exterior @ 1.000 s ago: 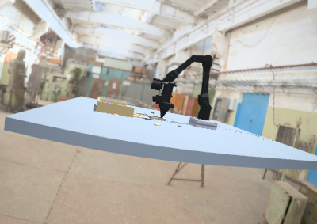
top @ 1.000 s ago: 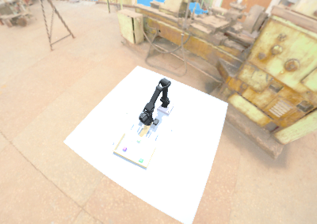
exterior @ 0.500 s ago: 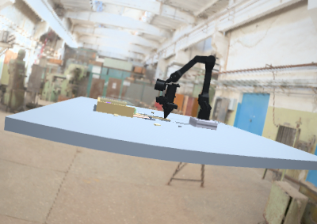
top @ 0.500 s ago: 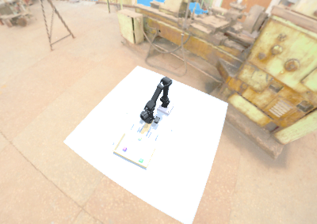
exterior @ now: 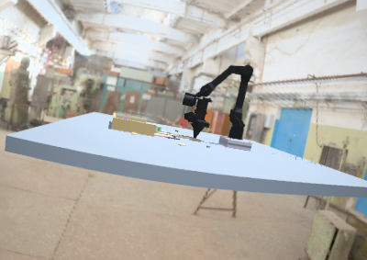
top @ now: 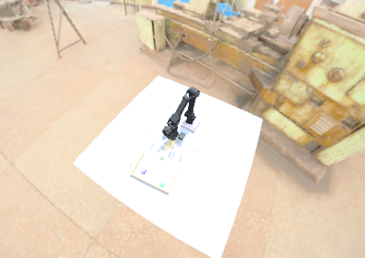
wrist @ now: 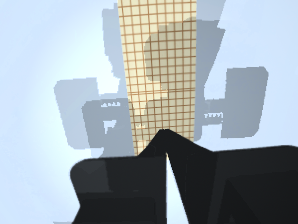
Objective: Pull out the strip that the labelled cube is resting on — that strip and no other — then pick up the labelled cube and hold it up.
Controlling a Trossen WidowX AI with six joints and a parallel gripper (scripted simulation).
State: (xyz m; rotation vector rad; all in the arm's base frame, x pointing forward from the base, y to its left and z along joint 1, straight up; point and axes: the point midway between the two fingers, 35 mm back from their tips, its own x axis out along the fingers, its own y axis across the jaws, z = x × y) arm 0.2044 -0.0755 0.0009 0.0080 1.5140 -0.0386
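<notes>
My gripper (top: 172, 139) (exterior: 195, 137) (wrist: 164, 133) is shut, its fingertips together at the near end of a cream strip (top: 169, 145) (wrist: 160, 55) with a brown grid. The tips lie over the strip and seem to press on it; nothing shows between them. The strip runs away from the tips toward the tray. A small yellow-green cube (top: 162, 158) is just outside the tray's near side, a purple cube (top: 143, 171) and a green cube (top: 162, 185) are farther in. No label is readable, and what each cube rests on cannot be told.
A shallow tray (top: 151, 186) (exterior: 133, 126) with yellowish walls holds the purple and green cubes; the yellow-green one is just outside it. Small dark blue guide bars (top: 171, 155) stand near the strip at the tray's near side. The arm's pale base plate (top: 190, 125) (exterior: 235, 143) is behind the gripper.
</notes>
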